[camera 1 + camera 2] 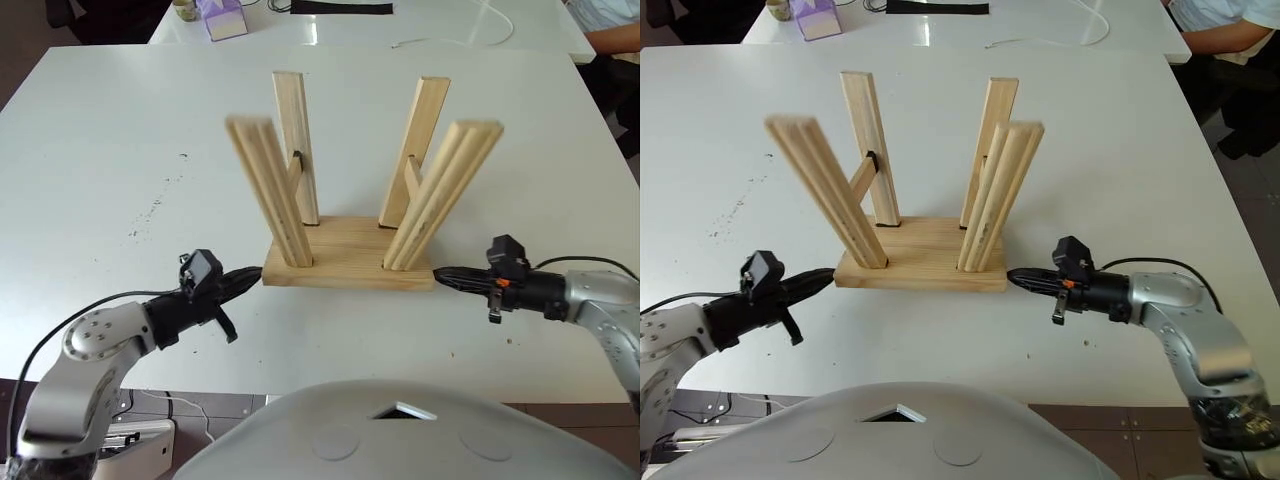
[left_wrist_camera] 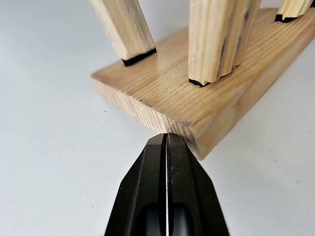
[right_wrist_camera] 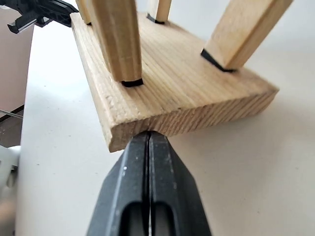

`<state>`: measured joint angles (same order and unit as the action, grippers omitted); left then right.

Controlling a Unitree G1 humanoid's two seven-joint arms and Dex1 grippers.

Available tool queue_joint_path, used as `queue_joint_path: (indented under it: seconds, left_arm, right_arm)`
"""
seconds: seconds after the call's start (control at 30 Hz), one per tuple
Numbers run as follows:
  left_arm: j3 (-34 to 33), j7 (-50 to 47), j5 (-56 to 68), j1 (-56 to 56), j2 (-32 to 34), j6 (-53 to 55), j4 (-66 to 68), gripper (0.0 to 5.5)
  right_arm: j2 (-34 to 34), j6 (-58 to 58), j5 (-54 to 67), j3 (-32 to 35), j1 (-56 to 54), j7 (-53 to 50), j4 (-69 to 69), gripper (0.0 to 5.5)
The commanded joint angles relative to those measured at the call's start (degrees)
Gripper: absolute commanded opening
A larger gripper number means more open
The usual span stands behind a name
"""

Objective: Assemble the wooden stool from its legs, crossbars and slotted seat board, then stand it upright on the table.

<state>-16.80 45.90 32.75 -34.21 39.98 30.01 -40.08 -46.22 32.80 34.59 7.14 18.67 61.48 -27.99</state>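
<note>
The stool is upside down near the middle of the white table. Its seat board is held just off the surface and the four legs splay upward. A short crossbar shows between the two legs on the left, and another between the two on the right. The left fingers are pressed together with nothing between them. Their tips meet the lower edge of the board's left end, close to its near corner, just above the table. The right fingers are likewise closed on nothing, and their tips meet the bottom edge of the board's right end, just below the nearest leg on that side. The board thus lies between the two sets of closed tips, one at each short end, with both arms stretched low along the near part of the table.
</note>
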Motion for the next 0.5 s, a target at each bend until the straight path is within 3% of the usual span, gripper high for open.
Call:
queue_joint_path:
  seconds: [0.03,0.2,0.4,0.5]
  left_arm:
    - [-6.73,-2.30,16.80,-4.45,-0.11,4.96,-13.51,0.01]
    - [-8.43,-8.16,23.49,1.03,0.95,7.09,-13.53,0.01]
    - [0.02,-9.58,15.79,4.67,-0.88,6.52,-9.36,0.01]
    - [1.22,-9.95,13.14,3.65,-2.40,5.03,-7.87,0.01]
  right_arm:
    - [-1.19,4.27,12.27,6.22,3.68,0.25,-12.71,0.00]
    - [-2.01,7.53,17.18,8.03,-1.17,-1.97,-13.44,0.00]
    - [-2.03,6.22,10.77,3.14,-7.27,-0.94,-5.34,0.00]
    - [-2.20,4.33,7.73,1.71,-8.19,0.15,-1.76,0.00]
